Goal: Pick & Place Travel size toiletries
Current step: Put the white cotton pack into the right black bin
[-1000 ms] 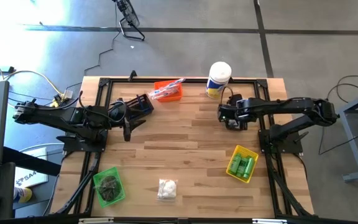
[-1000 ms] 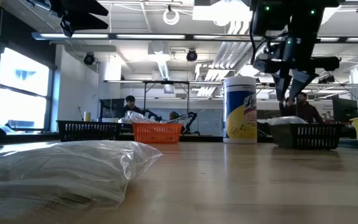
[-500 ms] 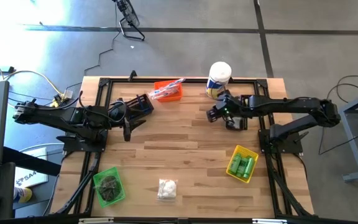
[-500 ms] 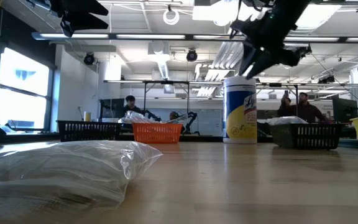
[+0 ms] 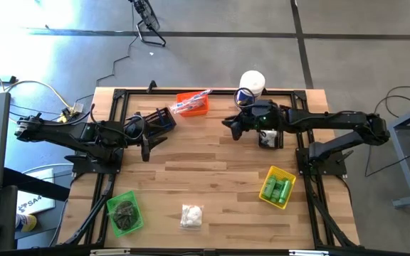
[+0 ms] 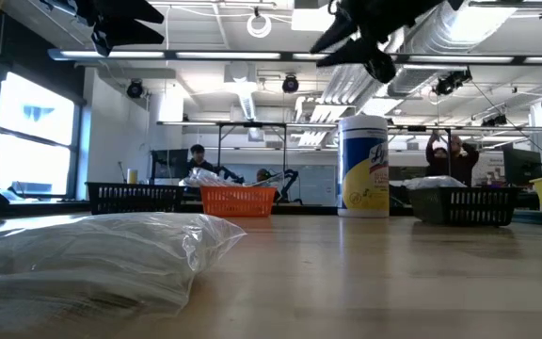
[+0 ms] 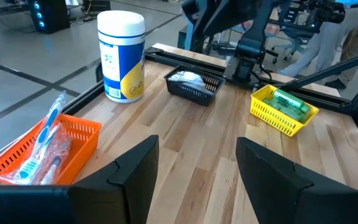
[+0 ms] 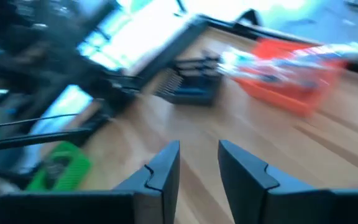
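Step in hand: transit. The right gripper (image 5: pixel 228 126), jaws narrowly parted and empty, travels above mid-worktop; the left gripper (image 5: pixel 146 151) waits open. Next: descend over the bag of white puffs (image 5: pixel 191 215) near the front edge

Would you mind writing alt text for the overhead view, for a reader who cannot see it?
Seen from above, the right hand hangs over the wooden table near a white canister, while the left hand waits beside a black bin. An orange bin, a green bin, a yellow bin and a bag of white puffs sit around the table.
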Robot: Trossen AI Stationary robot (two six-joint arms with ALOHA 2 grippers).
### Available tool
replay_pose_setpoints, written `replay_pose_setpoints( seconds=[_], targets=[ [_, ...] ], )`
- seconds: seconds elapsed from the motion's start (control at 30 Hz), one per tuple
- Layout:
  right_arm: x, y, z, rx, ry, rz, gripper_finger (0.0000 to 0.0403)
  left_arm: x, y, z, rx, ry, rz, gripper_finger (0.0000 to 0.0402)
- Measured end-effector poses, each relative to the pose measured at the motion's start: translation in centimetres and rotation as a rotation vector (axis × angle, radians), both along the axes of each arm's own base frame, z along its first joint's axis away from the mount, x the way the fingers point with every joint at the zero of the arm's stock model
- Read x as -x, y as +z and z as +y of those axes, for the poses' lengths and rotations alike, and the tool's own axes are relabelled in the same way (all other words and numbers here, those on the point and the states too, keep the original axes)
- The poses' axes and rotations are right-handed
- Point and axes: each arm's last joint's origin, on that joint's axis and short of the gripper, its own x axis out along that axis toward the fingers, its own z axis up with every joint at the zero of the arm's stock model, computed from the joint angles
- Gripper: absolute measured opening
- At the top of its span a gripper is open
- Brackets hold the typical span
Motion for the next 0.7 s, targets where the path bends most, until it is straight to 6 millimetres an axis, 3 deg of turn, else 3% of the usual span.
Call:
replay_pose_setpoints(
  seconds=[0.2,0.4,0.7],
  targets=[
    [-0.5,1.3,0.2,0.033,0.122,-0.134,0.0098,0.0,0.0,0.0,0.000,0.000,0.000,0.0211],
    [-0.6,1.4,0.4,0.026,0.147,-0.147,0.0098,0.0,0.0,0.0,0.003,0.000,-0.001,0.0211],
    [-1.0,1.6,3.7,0.021,0.260,-0.177,0.0095,-0.7,-0.4,-0.4,0.069,-0.110,0.025,0.0211]
  ],
)
